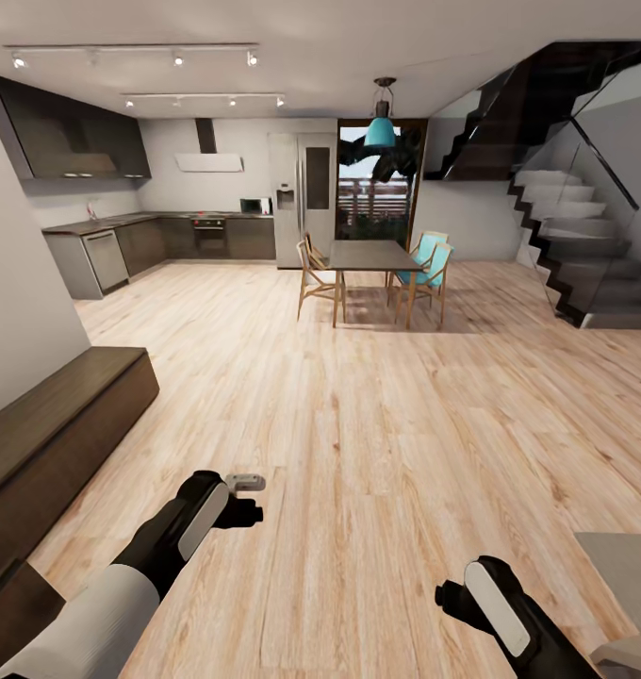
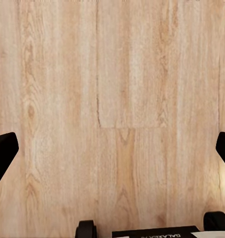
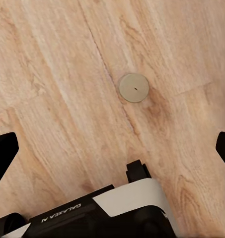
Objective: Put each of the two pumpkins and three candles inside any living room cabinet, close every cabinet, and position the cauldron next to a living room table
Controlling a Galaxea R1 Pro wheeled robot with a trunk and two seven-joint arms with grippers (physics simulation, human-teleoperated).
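A candle (image 3: 133,88), a short beige cylinder seen from above, stands on the light plank floor in the right wrist view. My right gripper (image 3: 112,151) hangs above the floor near it, open, with nothing between its fingers. It also shows low in the head view as the right gripper (image 1: 450,599). My left gripper (image 2: 112,151) is open too, over bare planks, and the left gripper (image 1: 248,500) sits low left in the head view. The long dark brown cabinet (image 1: 57,415) runs along the left wall. A pale corner of the table (image 1: 622,566) shows at the bottom right.
Across the wide plank floor stand a dining table with chairs (image 1: 372,255), a staircase with glass panels (image 1: 584,255) at the right, and grey kitchen units (image 1: 123,245) with a fridge (image 1: 302,198) at the back. A dark brown piece (image 1: 9,594) juts in at the bottom left.
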